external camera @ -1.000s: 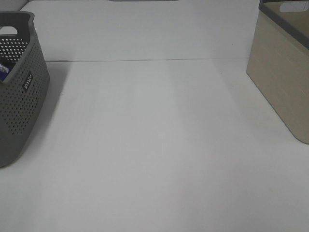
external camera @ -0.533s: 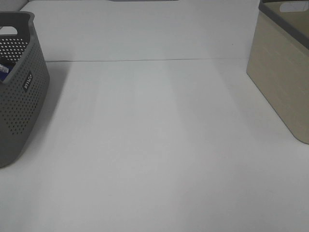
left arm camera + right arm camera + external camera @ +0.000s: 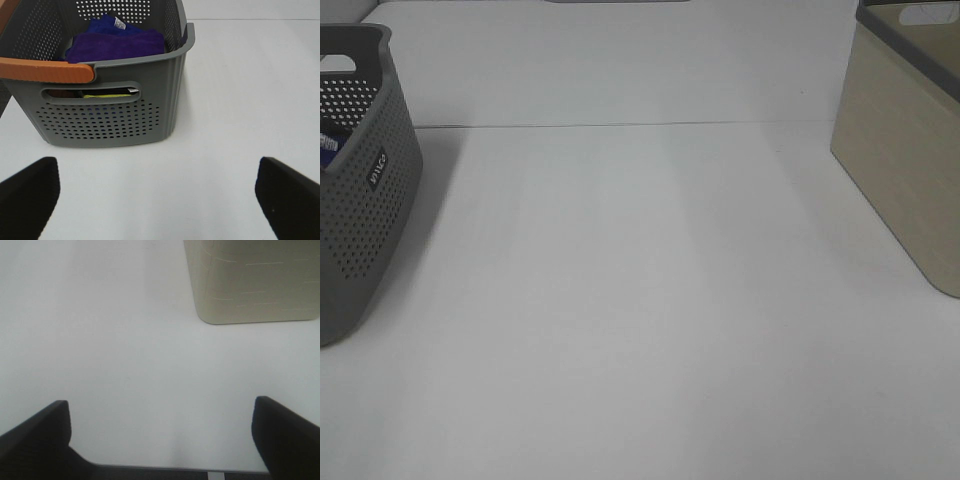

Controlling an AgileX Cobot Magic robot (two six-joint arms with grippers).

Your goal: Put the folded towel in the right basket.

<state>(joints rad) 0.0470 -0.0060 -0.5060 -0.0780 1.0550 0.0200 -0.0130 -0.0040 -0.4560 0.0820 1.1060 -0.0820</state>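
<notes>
- Evidently nothing is moving yet: the purple folded towel [image 3: 117, 44] is lying in the grey perforated basket [image 3: 110, 107] at far left.
- Both the left gripper [image 3: 160, 187] and right gripper [image 3: 162, 432] are hanging spread wide, gripping nothing.
- Ahead, the beige basket [image 3: 905, 150] at far right is waiting.

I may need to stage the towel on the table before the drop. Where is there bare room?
The table is bare across the whole stretch between the grey basket and the beige basket. The only crowded spot is inside the grey basket, where the purple towel lies on other cloths.
</notes>
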